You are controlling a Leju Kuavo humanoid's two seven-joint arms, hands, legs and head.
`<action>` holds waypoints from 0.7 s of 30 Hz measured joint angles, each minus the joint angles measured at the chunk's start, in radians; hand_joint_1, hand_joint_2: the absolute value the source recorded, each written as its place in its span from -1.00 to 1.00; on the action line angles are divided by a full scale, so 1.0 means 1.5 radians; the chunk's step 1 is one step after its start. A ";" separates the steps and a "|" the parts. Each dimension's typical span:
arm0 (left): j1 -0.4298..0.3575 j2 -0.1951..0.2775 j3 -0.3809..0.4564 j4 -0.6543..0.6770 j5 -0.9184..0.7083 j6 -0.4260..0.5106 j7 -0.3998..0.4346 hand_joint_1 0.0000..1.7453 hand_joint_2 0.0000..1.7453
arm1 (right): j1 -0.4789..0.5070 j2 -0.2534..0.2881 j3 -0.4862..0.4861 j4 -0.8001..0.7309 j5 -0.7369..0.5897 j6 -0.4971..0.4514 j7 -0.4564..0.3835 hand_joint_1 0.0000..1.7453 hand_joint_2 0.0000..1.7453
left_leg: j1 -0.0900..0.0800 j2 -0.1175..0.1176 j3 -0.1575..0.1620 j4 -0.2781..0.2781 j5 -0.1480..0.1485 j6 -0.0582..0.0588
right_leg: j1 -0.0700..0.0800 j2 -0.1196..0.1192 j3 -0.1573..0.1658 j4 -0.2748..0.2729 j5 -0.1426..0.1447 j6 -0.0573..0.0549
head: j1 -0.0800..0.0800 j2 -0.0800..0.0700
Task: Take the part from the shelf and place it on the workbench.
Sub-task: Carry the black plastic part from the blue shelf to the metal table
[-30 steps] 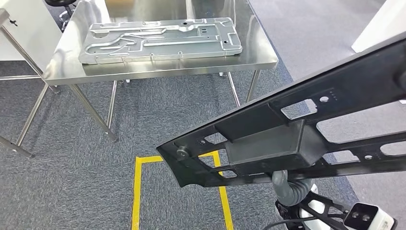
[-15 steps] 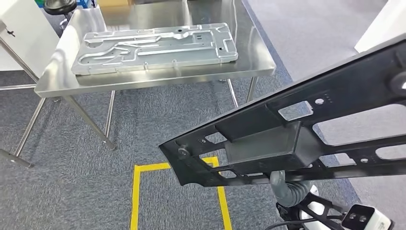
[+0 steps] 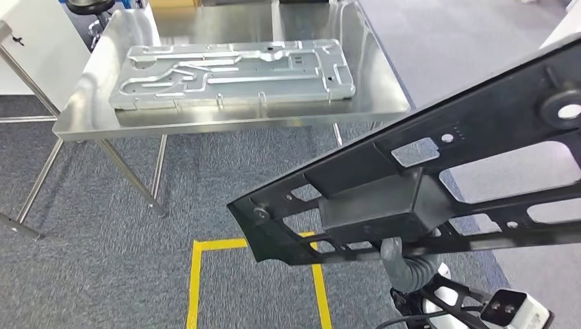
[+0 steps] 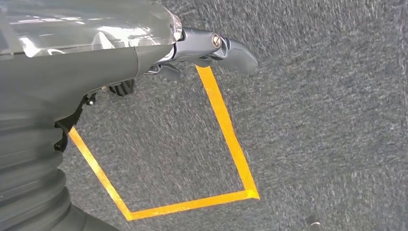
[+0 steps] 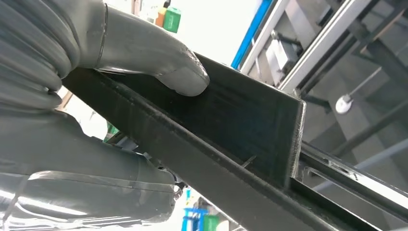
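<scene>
1. Ahead of the right hand (image 5: 144, 62) and its load, the steel counter (image 3: 226, 118) sits a little larger and more centred in the head view than a second ago. The yellow floor marking (image 3: 199, 274) has slid lower in that view too. The whole picture has shifted, so this reads as the robot walking toward the counter, not as anything moving on it.
2. The black part (image 3: 425, 178) has kept its slanted pose across the head view, so the carry looks steady. It is already off the shelf, and only the approach and the set-down remain.
3. In the right wrist view, the thick thumb presses on the part's flat black wall, and the fingers (image 5: 96, 192) wrap the opposite edge. The right hand is clamped on the part.
4. The left hand (image 4: 211, 45) hangs over the carpet (image 4: 312, 96) and touches nothing. Its fingers are fully open.
5. Well beyond the fingers, a silver metal plate (image 3: 233, 72) covers much of the counter. The set-down will likely need a bare strip beside it.
</scene>
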 joint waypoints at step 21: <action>-0.005 -0.007 0.000 0.000 0.000 0.001 0.001 -1.00 1.00 | 0.014 -0.004 0.000 -0.019 0.013 -0.003 0.000 1.00 1.00 | 0.006 -0.005 -0.066 0.165 -0.070 -0.037 | -0.008 0.009 -0.009 -0.037 0.045 -0.026 | 0.000 0.000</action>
